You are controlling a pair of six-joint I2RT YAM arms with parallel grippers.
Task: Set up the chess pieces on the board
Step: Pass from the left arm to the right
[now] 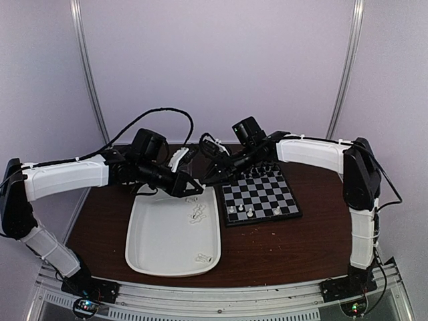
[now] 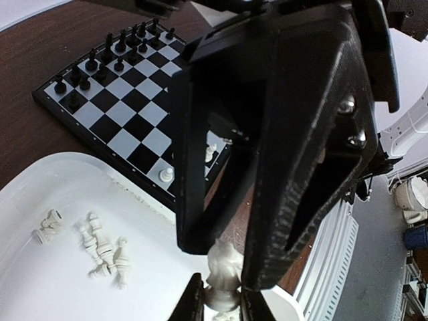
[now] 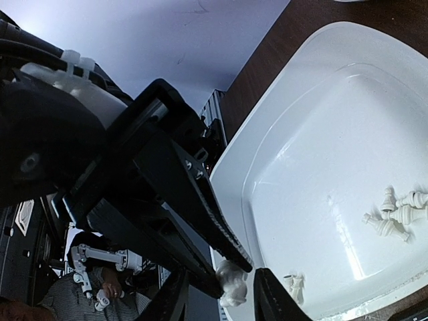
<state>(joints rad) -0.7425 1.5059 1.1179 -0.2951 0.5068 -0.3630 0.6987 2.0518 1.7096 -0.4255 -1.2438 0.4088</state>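
Observation:
A white knight [image 2: 224, 267] hangs above the white tray's far right corner, and my left gripper [image 2: 224, 295] is shut on its base. My right gripper [image 3: 221, 274] is open; its fingers stand on either side of the knight [image 3: 233, 287] with a gap on at least one side. In the top view the left gripper [image 1: 194, 189] and right gripper [image 1: 208, 177] meet just left of the board [image 1: 267, 190]. Four white pieces [image 1: 250, 212] stand on the board's near rows. More white pieces [image 1: 197, 214] lie in the tray.
The white oblong tray [image 1: 144, 247] lies left of the board on the brown table. Black chessmen [image 1: 261, 170] fill the board's far rows. Two loose white pieces [image 1: 204, 257] lie near the tray's front right corner. Cables hang behind both arms.

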